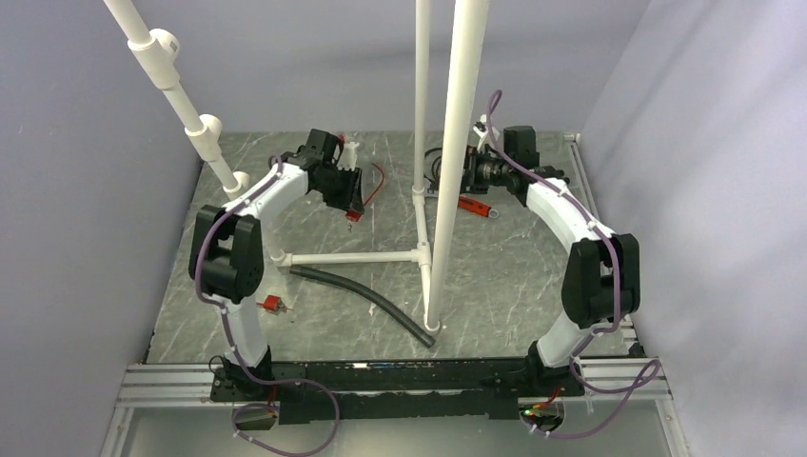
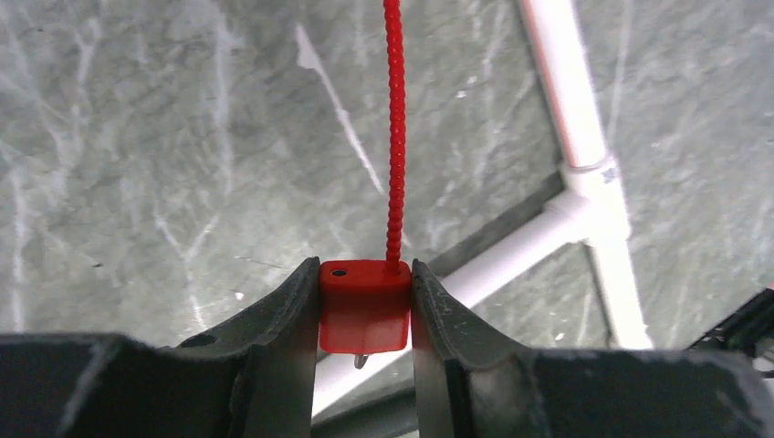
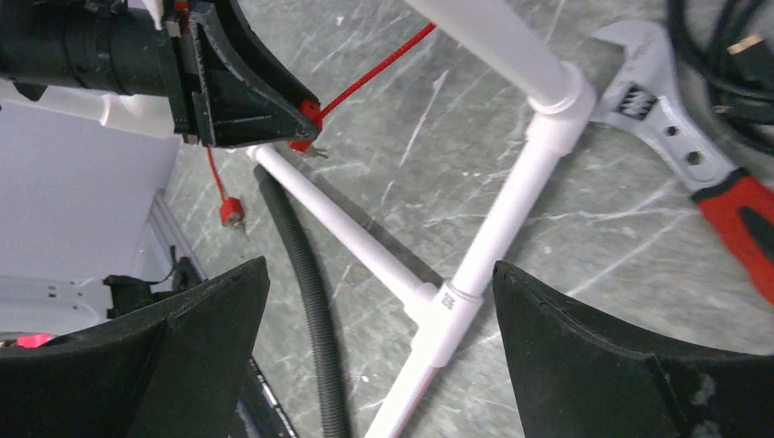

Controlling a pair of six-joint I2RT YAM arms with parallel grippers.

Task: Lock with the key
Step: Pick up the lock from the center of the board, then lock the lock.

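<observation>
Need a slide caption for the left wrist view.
Left gripper clamps a red lock, its beaded cord stretching away.

The red lock (image 2: 364, 306) sits clamped upright, its beaded cable (image 2: 394, 137) stretching away

White pipe frame (image 1: 352, 257); black hose (image 1: 362, 293); red-handled wrench (image 3: 680, 146); marbled table (image 1: 514, 276)

I am pinching a red lock (image 2: 365, 310), its beaded cable (image 2: 395, 137) red too, between black fingers (image 2: 274, 365) over a grey, white-veined table (image 2: 137, 137)
</observation>
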